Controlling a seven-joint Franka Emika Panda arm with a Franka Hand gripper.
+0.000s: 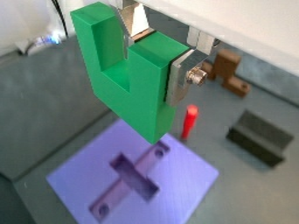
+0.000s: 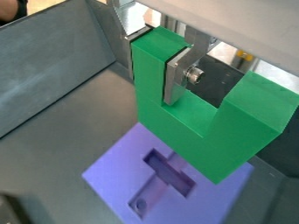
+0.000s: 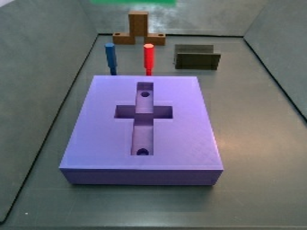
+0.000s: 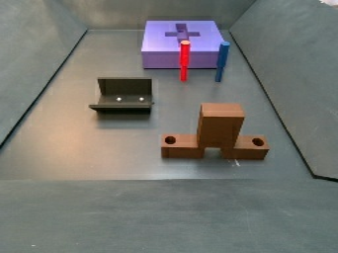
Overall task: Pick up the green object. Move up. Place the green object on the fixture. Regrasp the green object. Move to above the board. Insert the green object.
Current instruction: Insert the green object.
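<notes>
In both wrist views my gripper [image 1: 152, 66] [image 2: 152, 70] is shut on the green object [image 1: 135, 101] [image 2: 222, 131]. Its silver fingers [image 1: 177, 80] clamp one prong of the chunky block, and the notch shows beside them. The block hangs in the air above the lavender board [image 1: 176, 179] [image 2: 117, 179], whose cross-shaped recess [image 1: 131, 175] lies below it. In a side view only a strip of the green object [image 3: 132, 3] shows at the top edge, behind the board [image 3: 180, 126]. The dark fixture [image 1: 260, 136] [image 3: 198, 57] [image 4: 123, 96] stands on the floor with nothing in it.
A thin red peg [image 3: 149, 58] [image 4: 184, 61] and a thin blue peg [image 3: 110, 58] [image 4: 222, 59] stand upright by the board's edge. A brown T-shaped upright piece [image 3: 138, 31] [image 4: 218, 133] stands beyond them. Grey walls enclose the floor.
</notes>
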